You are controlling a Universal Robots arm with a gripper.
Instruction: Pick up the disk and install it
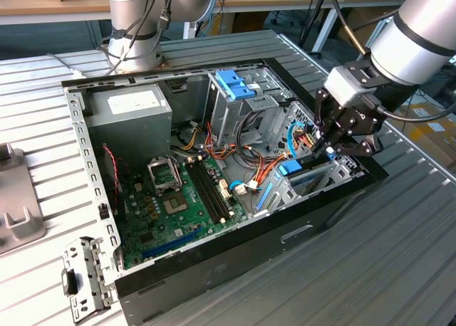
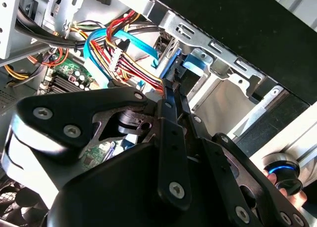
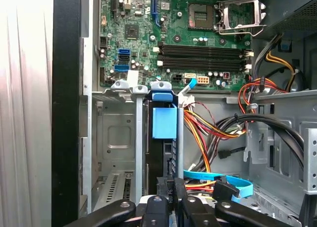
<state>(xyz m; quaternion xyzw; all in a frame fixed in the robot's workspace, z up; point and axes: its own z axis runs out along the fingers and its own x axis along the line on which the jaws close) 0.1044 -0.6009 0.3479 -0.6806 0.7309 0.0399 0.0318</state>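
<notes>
Disk standing on edge in its bay, gripper closed on its end

We see the gripper (image 1: 329, 146) at the case's (image 1: 214, 269) front bay, on the exterior view's right, jaws narrow and pinching the upper edge of the disk (image 3: 164, 123), which sits upright between the metal bay walls (image 3: 116, 138) with its light blue rail showing. We judge the seating works best pushed straight along the bay, keeping clear of the cable bundle (image 3: 208, 133) just beside it

The disk (image 3: 164, 123) stands on edge in a metal bay of the open computer case. Its light blue carrier rail shows along the exposed edge (image 1: 290, 167).
</notes>
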